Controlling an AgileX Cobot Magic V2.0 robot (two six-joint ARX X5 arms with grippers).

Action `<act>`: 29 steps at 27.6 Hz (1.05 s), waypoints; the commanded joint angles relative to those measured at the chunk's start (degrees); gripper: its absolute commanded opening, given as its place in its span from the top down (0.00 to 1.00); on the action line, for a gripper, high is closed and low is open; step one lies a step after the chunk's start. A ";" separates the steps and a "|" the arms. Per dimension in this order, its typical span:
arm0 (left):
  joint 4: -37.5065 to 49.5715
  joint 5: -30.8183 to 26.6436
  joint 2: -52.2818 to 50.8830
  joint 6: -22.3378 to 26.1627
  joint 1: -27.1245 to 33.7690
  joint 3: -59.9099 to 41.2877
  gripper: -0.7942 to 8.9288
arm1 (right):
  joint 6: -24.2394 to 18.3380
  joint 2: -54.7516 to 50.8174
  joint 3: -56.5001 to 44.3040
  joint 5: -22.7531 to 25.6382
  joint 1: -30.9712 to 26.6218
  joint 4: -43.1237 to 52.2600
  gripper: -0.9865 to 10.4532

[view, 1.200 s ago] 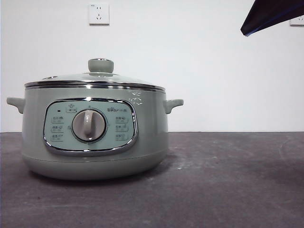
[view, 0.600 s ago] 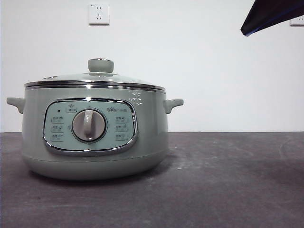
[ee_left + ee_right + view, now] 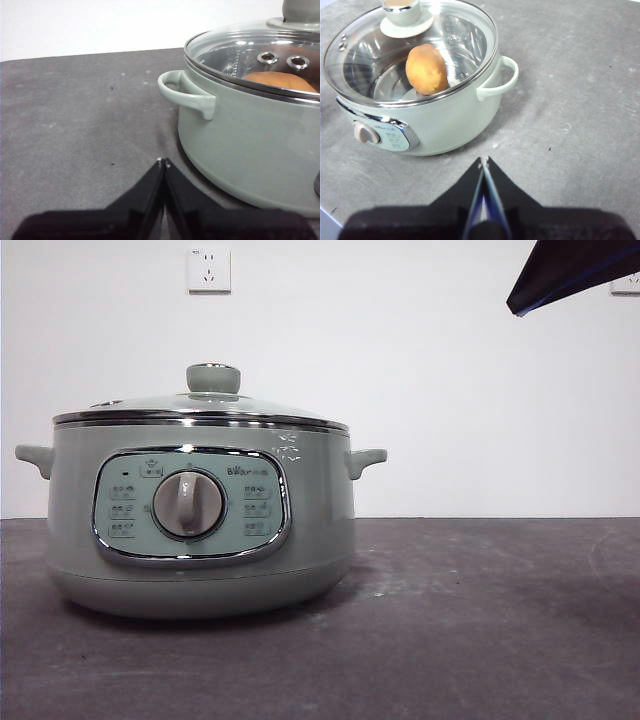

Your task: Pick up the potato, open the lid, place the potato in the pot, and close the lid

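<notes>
So the potato [image 3: 426, 69] is sitting inside the pot [image 3: 200, 515], down on the shiny inner floor, and you can see it right through the glass lid [image 3: 412, 52]. From the left wrist camera only an orange-brown sliver of it [image 3: 280, 81] shows under the glass. The lid is seated flat on the pot, steel rim all the way round on the pot's edge, sage knob [image 3: 213, 378] upright in the middle. Two little steam holes in the glass show up near the rim.

Pot itself stands on the dark grey worktop [image 3: 480, 620], dial [image 3: 188, 504] and chrome-framed panel facing the front camera, one small handle sticking out each side.

Left pincer [image 3: 162, 161] is clear of the pot, just off the side with the handle [image 3: 187, 93], jaws pressed together tip to tip, holding nothing. Right pincer [image 3: 483, 160] is higher up, off the pot's other handle side, looking down on it, jaws also closed with nothing in them. Neither one touches the pot or lid.

Behind the pot is a plain white wall with a socket [image 3: 208, 269] above the knob.
</notes>
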 commanded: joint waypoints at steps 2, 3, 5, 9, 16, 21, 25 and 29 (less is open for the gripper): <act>-0.22 -0.13 -0.20 -0.33 0.13 -0.81 0.92 | -1.40 -4.61 -0.33 4.74 -0.90 -0.26 0.92; -0.22 -0.11 -0.20 -0.33 0.13 -0.81 0.92 | -2.93 -6.16 -0.83 4.81 -2.01 -0.20 0.92; -0.22 -0.13 -0.20 -0.33 0.13 -0.81 0.92 | -4.04 -11.17 -4.52 2.71 -6.62 1.29 0.92; -0.20 -0.11 -0.20 -0.33 0.13 -0.81 0.92 | -3.96 -25.29 -18.56 -9.62 -20.87 10.27 0.92; -0.20 -0.11 -0.20 -0.33 0.13 -0.81 0.92 | -1.16 -40.50 -32.76 -10.80 -32.22 12.41 0.92; -0.20 -0.11 -0.20 -0.33 0.13 -0.81 0.92 | -1.20 -43.50 -36.85 -10.78 -32.68 12.81 0.92; -0.20 -0.13 -0.20 -0.33 0.13 -0.81 0.92 | -1.18 -43.76 -39.06 -10.78 -32.65 13.18 0.92; -0.20 -0.13 -0.20 -0.33 0.13 -0.81 0.92 | -1.18 -43.89 -40.17 -10.80 -32.63 14.69 0.92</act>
